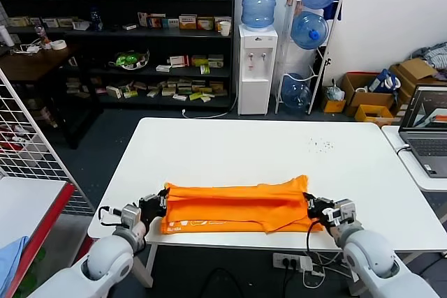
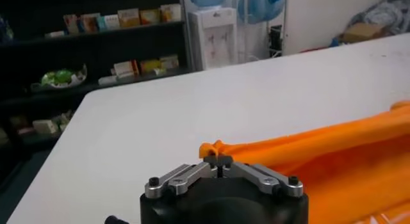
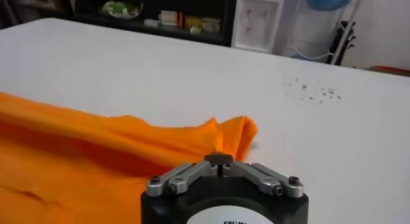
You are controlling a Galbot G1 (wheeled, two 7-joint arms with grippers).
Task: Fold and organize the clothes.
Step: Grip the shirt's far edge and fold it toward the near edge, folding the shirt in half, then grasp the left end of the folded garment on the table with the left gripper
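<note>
Orange T-shirt (image 1: 237,207) (folded lengthwise on table (image 1: 279,151)) pinched by left tool (image 1: 162,205) and right tool (image 1: 312,207).

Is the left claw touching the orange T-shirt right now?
Touching. In the left wrist view the shut left claw pinches a bunched corner of the orange T-shirt; fabric meets its tips with no gap.

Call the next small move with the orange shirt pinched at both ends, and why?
Probably open both grippers and let go of the ends. The left gripper and right gripper are shut on the T-shirt, already a long band on the table.
</note>
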